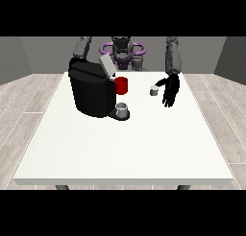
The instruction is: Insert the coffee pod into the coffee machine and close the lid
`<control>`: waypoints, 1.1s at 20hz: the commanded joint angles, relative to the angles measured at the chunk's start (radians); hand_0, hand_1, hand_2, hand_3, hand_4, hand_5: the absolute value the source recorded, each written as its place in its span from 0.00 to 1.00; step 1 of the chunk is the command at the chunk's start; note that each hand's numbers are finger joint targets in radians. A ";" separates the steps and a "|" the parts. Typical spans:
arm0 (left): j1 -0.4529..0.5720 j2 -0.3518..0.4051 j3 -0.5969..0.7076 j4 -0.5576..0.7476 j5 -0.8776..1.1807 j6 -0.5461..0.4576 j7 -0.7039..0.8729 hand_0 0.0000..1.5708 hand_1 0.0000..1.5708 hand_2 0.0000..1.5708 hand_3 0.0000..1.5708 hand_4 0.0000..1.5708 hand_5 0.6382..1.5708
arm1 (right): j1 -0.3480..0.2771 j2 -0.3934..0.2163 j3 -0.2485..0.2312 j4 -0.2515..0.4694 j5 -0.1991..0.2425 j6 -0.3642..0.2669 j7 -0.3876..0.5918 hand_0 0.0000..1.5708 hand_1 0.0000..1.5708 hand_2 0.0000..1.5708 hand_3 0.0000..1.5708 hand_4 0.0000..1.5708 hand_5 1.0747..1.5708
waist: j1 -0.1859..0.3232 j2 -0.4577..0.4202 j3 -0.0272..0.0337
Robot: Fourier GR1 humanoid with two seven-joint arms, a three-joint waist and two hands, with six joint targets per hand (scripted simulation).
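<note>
The robot stood behind the counter (125, 148), its torso small at the far edge. The arm at the view's right hung down from the shoulder, grey along the upper part, and ended in a black hand (171, 90) over the far right part of the counter. That hand pointed downward and towards the camera, its fingers (168, 101) straight and slightly spread, curled round nothing. The arm at the view's left showed only as a grey upper part near the counter's far left edge, slanting down; below that it was hidden, and its hand could not be seen at all.
</note>
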 commanded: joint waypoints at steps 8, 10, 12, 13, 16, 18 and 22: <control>-0.063 -0.030 0.006 0.084 -0.043 0.015 -0.034 0.44 0.44 0.55 0.50 0.00 1.00 | -0.087 -0.019 -0.054 0.069 -0.008 -0.028 0.009 0.00 0.00 0.00 0.00 0.24 1.00 | 0.001 0.043 -0.0095; -0.021 -0.054 -0.033 0.087 -0.094 0.070 -0.070 0.72 0.72 0.75 0.64 0.00 1.00 | -0.054 0.005 -0.023 0.066 0.004 -0.032 0.012 0.00 0.00 0.00 0.00 0.26 1.00 | 0.005 0.018 -0.0096; -0.016 -0.054 -0.026 0.084 -0.095 0.091 -0.123 0.71 0.71 0.75 0.71 0.00 1.00 | -0.087 -0.014 -0.055 0.088 -0.009 -0.028 -0.014 0.00 0.00 0.00 0.00 0.25 1.00 | 0.027 0.046 -0.0096; -0.045 -0.093 -0.056 0.061 -0.123 0.096 -0.032 0.68 0.68 0.72 0.71 0.00 1.00 | -0.077 -0.017 -0.048 0.121 -0.006 -0.012 -0.019 0.00 0.00 0.00 0.00 0.25 1.00 | 0.001 0.019 -0.0090; -0.067 -0.066 -0.073 0.054 -0.145 0.046 -0.030 0.75 0.75 0.77 0.69 0.00 1.00 | -0.102 0.004 -0.055 0.156 -0.011 -0.036 -0.011 0.00 0.00 0.00 0.00 0.26 1.00 | 0.015 -0.002 -0.0088; -0.040 -0.107 -0.085 0.040 -0.155 0.076 -0.032 0.77 0.77 0.78 0.71 0.00 1.00 | -0.086 -0.016 -0.069 0.180 -0.010 -0.020 -0.052 0.00 0.00 0.00 0.00 0.26 1.00 | 0.022 -0.014 -0.0087; -0.033 -0.108 -0.085 0.068 -0.162 0.067 -0.059 0.80 0.80 0.79 0.69 0.07 1.00 | -0.079 0.001 -0.040 0.158 0.006 -0.035 -0.011 0.00 0.00 0.00 0.00 0.21 1.00 | 0.001 -0.017 -0.0095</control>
